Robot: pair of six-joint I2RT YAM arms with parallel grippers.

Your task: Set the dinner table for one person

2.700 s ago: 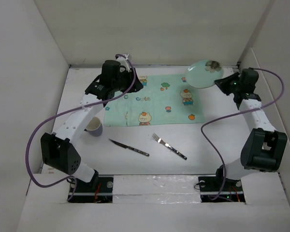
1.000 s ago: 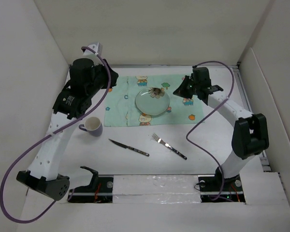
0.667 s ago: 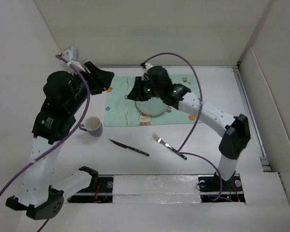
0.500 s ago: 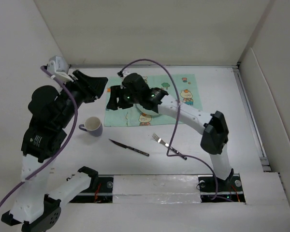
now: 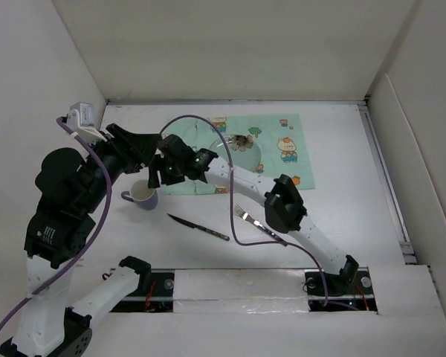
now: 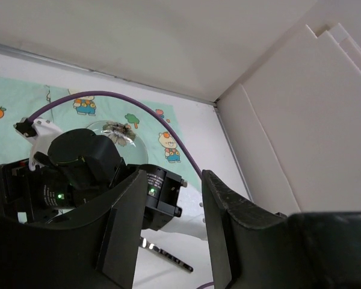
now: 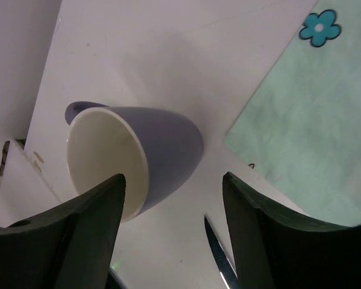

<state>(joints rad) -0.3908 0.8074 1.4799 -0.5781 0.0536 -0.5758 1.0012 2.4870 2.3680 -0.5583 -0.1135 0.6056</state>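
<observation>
On the white dinner table (image 5: 334,208) lies a mint-green cartoon placemat (image 5: 282,145). A pale green plate (image 5: 245,151) rests on it, partly behind my right arm. My right gripper (image 5: 157,177) reaches far left and hovers open just above a lilac cup (image 5: 143,195). In the right wrist view the cup (image 7: 138,153) shows its white inside beyond the open gripper (image 7: 173,180), nothing held. My left gripper (image 5: 150,143) is raised above the mat's left end. In its own view it (image 6: 174,180) is open and empty, looking down on the right wrist and the plate (image 6: 117,133).
A knife (image 5: 199,227) and a fork (image 5: 260,225) lie on the table in front of the mat. The knife's tip (image 7: 219,259) shows between the right fingers. White walls enclose the table on the left, back and right.
The plate, earlier held up at the far right, now lies on the mat. My right arm has swept left across the mat to the cup. The left arm has risen.
</observation>
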